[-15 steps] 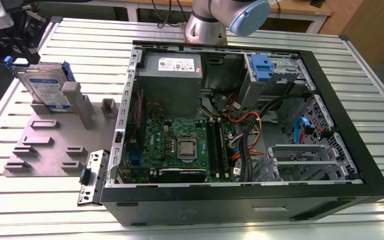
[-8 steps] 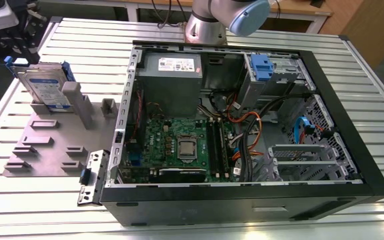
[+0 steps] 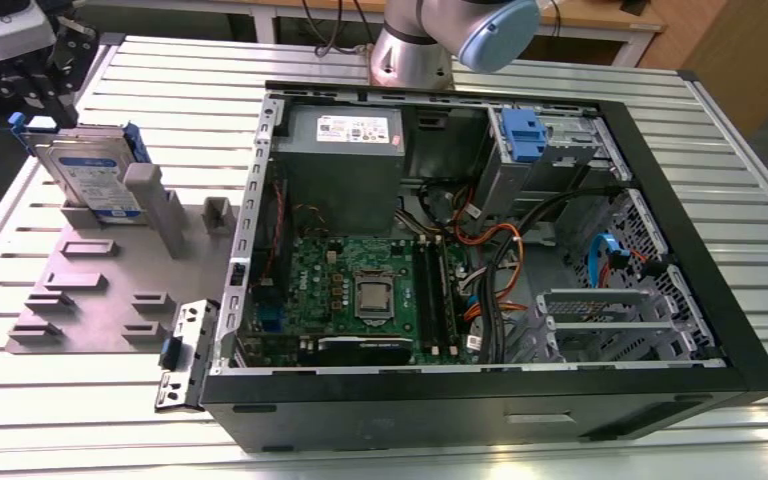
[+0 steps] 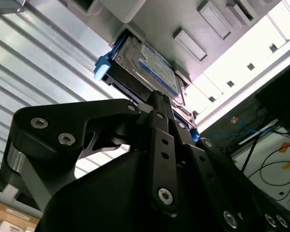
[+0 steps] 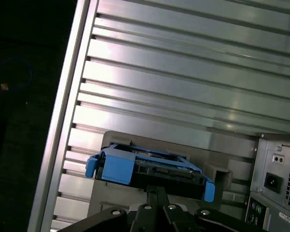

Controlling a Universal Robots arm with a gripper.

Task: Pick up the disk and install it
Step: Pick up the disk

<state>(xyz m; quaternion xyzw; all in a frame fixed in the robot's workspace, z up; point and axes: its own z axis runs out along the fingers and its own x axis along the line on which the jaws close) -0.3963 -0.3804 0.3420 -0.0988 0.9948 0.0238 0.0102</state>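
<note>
Hanging over the upright disk (image 3: 91, 175), my claw (image 3: 57, 115) wanted a square, centred hold for a straight lift; whether it gripped, I couldn't tell.

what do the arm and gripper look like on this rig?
Arm: silver-grey metal tube with a pale blue joint cap. Gripper: matte black, built from flat linkage bars pinned with silver screw heads, mounted under a light grey housing in the exterior view.
</note>
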